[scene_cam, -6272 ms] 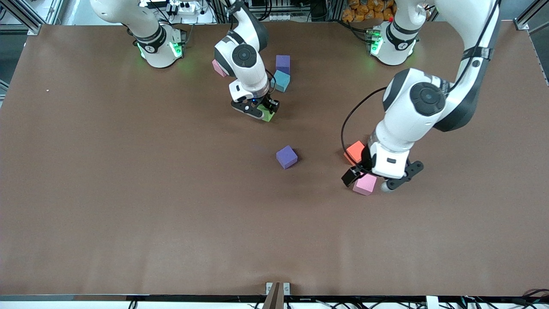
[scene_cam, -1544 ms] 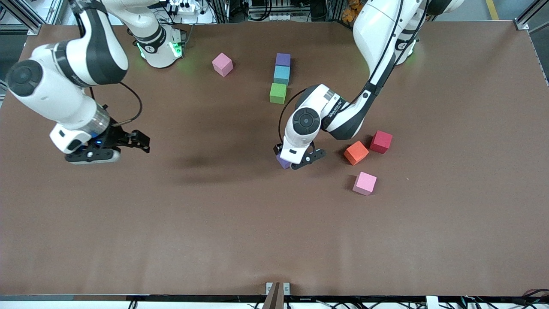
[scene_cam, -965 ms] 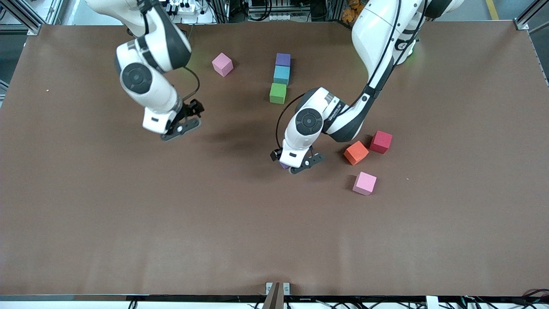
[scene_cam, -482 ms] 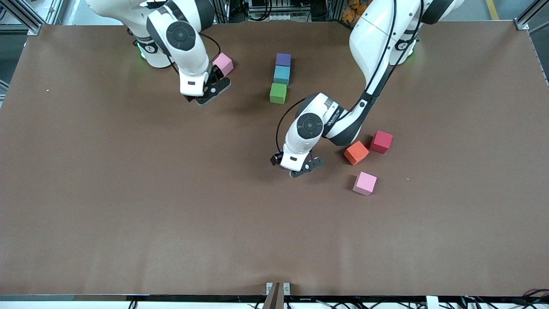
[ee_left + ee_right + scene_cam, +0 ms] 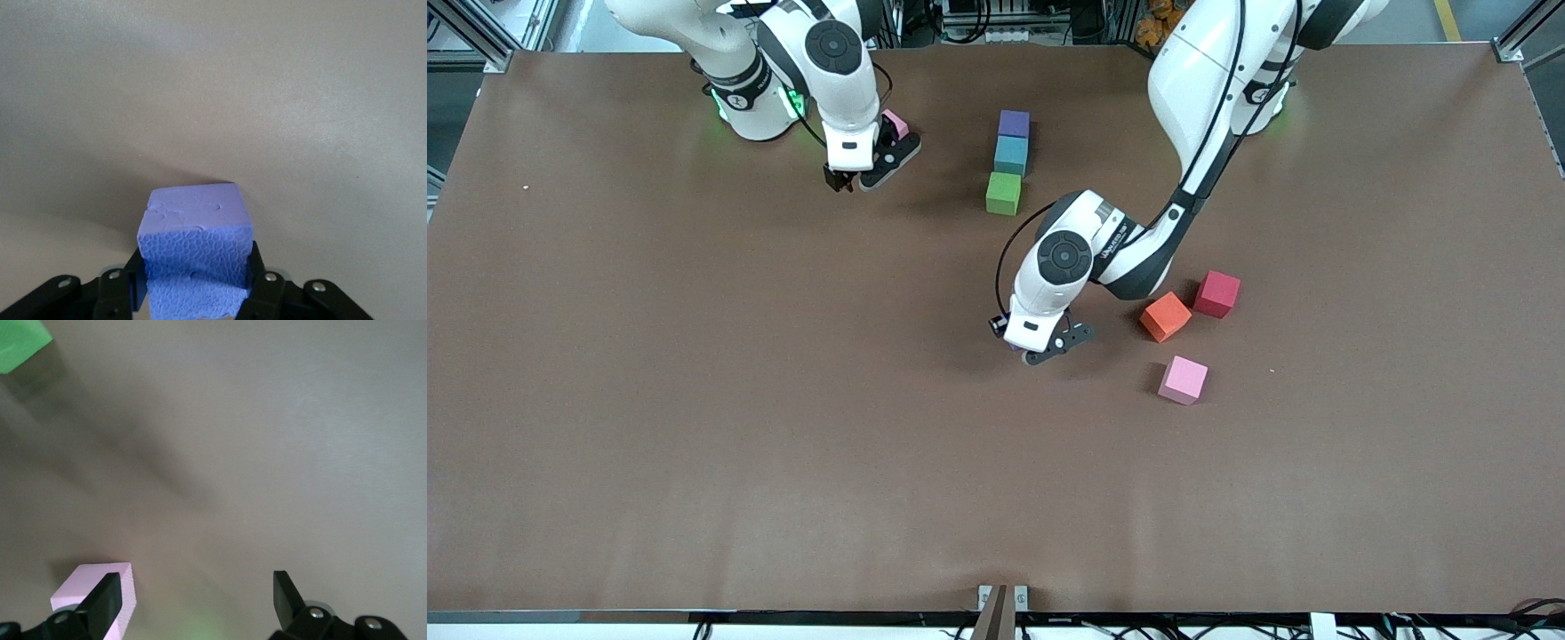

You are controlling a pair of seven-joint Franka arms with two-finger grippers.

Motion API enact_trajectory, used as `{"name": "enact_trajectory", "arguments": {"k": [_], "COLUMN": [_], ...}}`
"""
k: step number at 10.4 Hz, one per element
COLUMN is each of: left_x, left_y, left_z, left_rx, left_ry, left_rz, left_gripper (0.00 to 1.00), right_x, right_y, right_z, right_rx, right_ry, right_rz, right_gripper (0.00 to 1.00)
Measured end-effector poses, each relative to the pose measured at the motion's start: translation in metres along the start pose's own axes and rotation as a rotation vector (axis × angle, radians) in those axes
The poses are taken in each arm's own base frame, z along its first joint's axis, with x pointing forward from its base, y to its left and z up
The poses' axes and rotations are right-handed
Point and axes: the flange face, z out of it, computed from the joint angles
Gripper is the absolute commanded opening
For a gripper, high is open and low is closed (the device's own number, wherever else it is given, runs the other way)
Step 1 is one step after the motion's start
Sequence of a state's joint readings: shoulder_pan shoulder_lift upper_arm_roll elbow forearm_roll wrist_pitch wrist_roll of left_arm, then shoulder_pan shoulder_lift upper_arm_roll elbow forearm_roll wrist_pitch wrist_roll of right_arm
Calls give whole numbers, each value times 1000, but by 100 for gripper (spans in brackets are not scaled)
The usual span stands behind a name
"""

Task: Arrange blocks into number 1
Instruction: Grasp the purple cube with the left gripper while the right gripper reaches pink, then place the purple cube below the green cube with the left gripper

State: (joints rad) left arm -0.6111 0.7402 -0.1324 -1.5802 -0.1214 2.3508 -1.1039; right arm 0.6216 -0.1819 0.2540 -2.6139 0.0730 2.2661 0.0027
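My left gripper (image 5: pixel 1032 338) is low over the table's middle and is closing on a purple block (image 5: pixel 197 233), which sits between its fingers (image 5: pixel 257 272). The hand hides that block in the front view. Near the bases, a purple block (image 5: pixel 1014 124), a light blue block (image 5: pixel 1011 156) and a green block (image 5: pixel 1003 193) form a line. My right gripper (image 5: pixel 863 172) hangs open beside a pink block (image 5: pixel 896 124), with the table bare between its fingers (image 5: pixel 107 600). That pink block (image 5: pixel 90 581) lies just outside one finger.
An orange block (image 5: pixel 1166 316), a red block (image 5: pixel 1217 293) and a second pink block (image 5: pixel 1184 380) lie toward the left arm's end, beside the left gripper. The green block (image 5: pixel 20 343) shows at a corner of the right wrist view.
The left gripper is closing on the purple block after moving across and down. The right arm has swung in toward its base and now hangs beside the pink block there.
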Motion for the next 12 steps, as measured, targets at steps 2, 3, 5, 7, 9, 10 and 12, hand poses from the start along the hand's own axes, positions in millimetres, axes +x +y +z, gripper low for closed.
{"name": "enact_trajectory", "arguments": {"k": [2,3,5,7,9,10,12], "left_x": [-6,-16,-48,-85,-112,-124,-141], "left_y": [-1,-2,-3,-10,-20,-23,-23], "left_z": [0,1,-4,-10,-12,-11,-6], "left_rx": [15,31,86,130,149,155,155], "left_ry": [-13,-30,-37,-28,-47,-59,-74], "left_rz": [6,19,108,207,261,278,303], "left_gripper": [0,0,0,0,0,0,0], "right_x": [-7,-10,-19,-32,-44,-47,-49], "right_y": [-34,-46,-64,-84,-101,-108,-111], "right_z": [6,8,18,30,41,45,50], "right_rx": [-16,-22,-36,-54,-72,-78,-83], "right_ry": [-3,-7,-26,-48,-69,-76,-88], "right_rz": [0,-5,0,-4,1,3,26], "right_gripper": [100,100,100,100,100,100,100]}}
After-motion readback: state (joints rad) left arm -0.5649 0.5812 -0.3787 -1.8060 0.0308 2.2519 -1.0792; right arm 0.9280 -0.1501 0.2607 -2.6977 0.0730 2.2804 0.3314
